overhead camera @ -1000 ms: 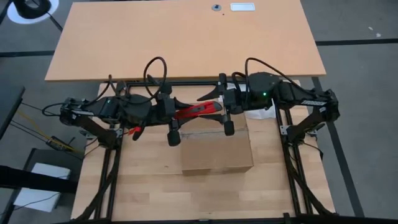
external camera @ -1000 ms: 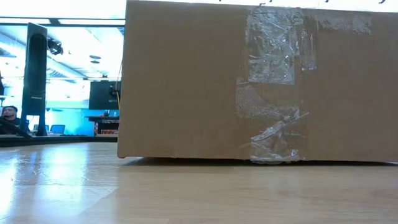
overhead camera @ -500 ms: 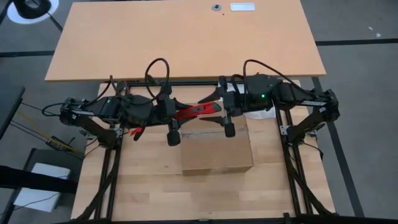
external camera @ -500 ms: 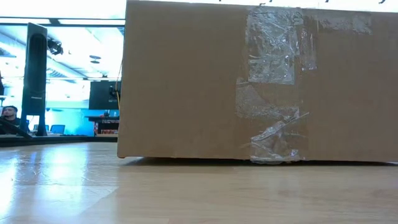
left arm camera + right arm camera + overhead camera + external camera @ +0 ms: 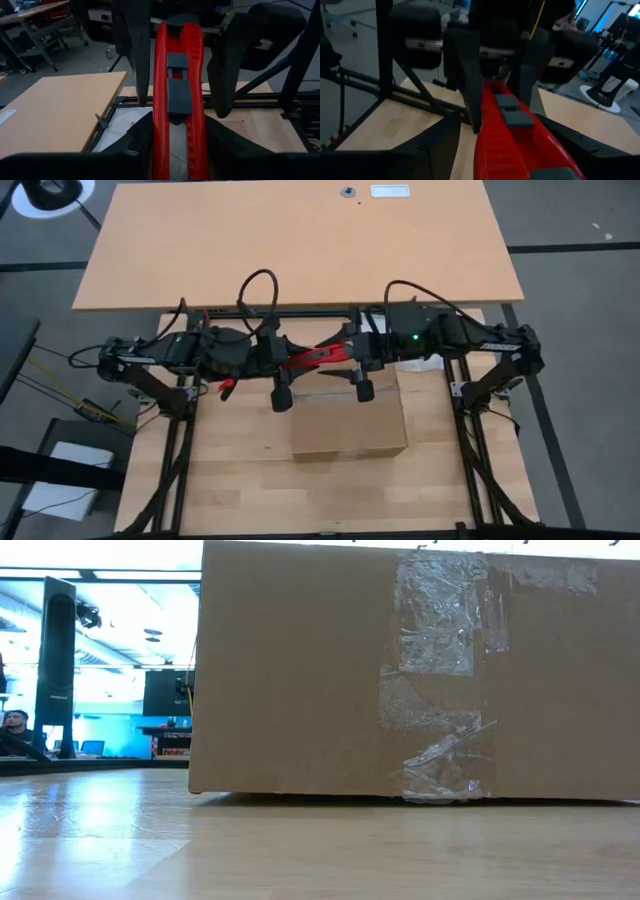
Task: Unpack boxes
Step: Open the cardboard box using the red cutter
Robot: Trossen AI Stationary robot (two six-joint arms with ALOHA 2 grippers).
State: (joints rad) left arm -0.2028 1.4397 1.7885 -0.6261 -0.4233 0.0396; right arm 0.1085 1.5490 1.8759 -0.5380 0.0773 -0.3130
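Pretty clearly a robotics lab or open-plan research workspace, not anyone's home. The arms are bolted to a black metal frame [image 5: 470, 450] around a light wood tabletop [image 5: 240, 470], with a big plain desk [image 5: 300, 245] pushed up behind it on grey flooring. Looking level across the table, you get a wide bright room with ceiling lights, a tall dark column [image 5: 57, 665], more desks with screens, and a person [image 5: 14, 722] sitting far off. The wrist cameras catch a wheeled metal cart [image 5: 45, 25] and an office chair base [image 5: 602, 97].
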